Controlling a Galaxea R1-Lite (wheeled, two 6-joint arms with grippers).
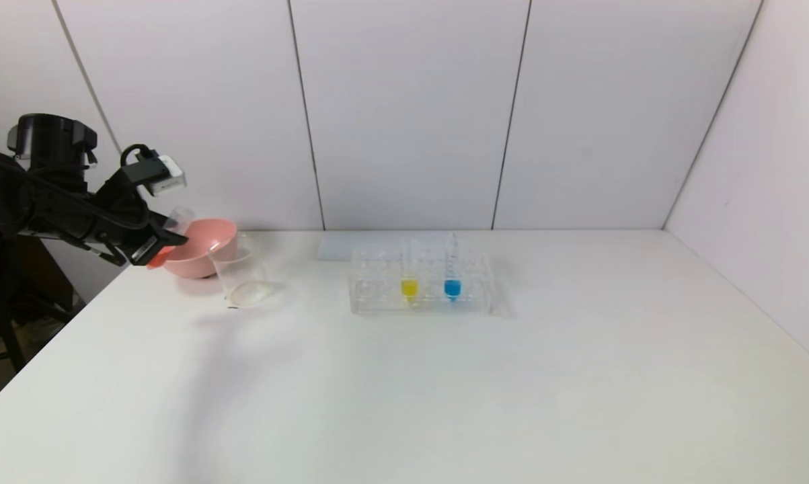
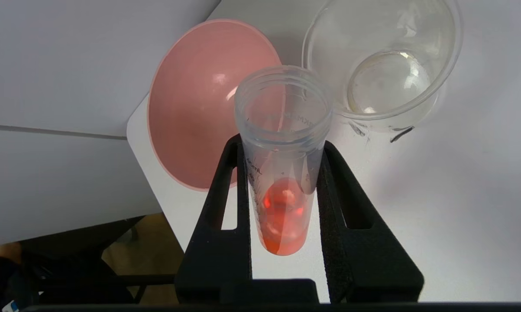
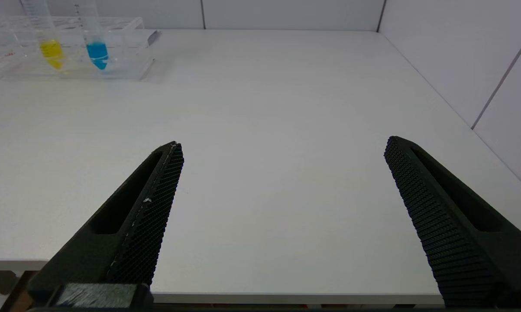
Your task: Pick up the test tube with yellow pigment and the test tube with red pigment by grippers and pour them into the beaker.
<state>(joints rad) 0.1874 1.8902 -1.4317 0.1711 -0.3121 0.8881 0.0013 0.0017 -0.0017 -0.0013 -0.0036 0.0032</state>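
Red-pigment test tube [image 2: 283,173], a slender clear tube with red-orange liquid in its rounded bottom, is pinched between the two black fingers [image 2: 219,208] of the left tool [image 1: 150,243]. The tube is tilted, its open mouth toward the pink bowl [image 1: 206,250] and the clear tapered beaker [image 1: 241,274], which stand side by side at the left rear of the white surface [image 1: 444,390]. The left tool is held above the surface's left edge, beside the bowl. The yellow-pigment test tube [image 1: 409,282] stands upright in the clear rack [image 1: 377,286], next to a blue-liquid tube [image 1: 452,282]. The right tool [image 3: 282,173] is spread wide at the surface's near edge, well apart from the rack.
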